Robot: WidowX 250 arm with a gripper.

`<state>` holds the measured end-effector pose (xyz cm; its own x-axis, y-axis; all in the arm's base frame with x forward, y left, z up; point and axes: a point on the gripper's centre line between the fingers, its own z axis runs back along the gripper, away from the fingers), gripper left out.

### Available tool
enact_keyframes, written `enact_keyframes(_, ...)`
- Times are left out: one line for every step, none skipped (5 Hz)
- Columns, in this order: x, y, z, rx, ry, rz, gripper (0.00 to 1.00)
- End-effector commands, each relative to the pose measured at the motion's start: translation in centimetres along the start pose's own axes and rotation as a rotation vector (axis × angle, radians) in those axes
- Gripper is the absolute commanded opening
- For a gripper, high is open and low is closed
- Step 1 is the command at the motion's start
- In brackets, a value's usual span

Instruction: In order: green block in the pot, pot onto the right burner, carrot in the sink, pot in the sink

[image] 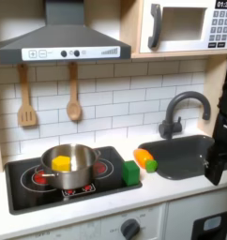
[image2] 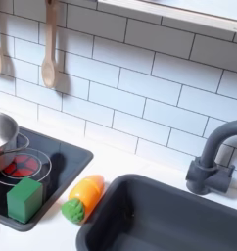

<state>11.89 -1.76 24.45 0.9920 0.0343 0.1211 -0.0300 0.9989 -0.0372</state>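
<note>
The silver pot (image: 70,165) stands on the black cooktop, mostly over the first exterior view's left burner, with a yellow piece (image: 61,163) inside it. Its rim also shows in the second exterior view (image2: 1,132). The right burner (image: 105,169) (image2: 23,167) lies partly covered. The green block (image: 131,172) (image2: 24,199) sits at the cooktop's right front corner. Beside it on the white counter lies the carrot (image: 144,159) (image2: 83,196), next to the sink (image: 186,157) (image2: 160,218). My gripper (image: 219,172) hangs dark at the first exterior view's right edge, over the sink's right end; its fingers are in view.
A dark arched faucet (image: 181,111) (image2: 214,162) rises behind the sink. Two wooden utensils (image: 74,105) hang on the tiled wall under the range hood (image: 64,42). A microwave (image: 186,26) sits at the upper right. The counter's front edge is close.
</note>
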Motion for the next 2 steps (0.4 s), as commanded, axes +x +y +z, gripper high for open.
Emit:
enact_keyframes(0.0,0.0,0.0,0.000,0.000,0.000,1.00)
enact_keyframes(0.5,1.3,0.0,0.004,-0.007,0.000,1.00)
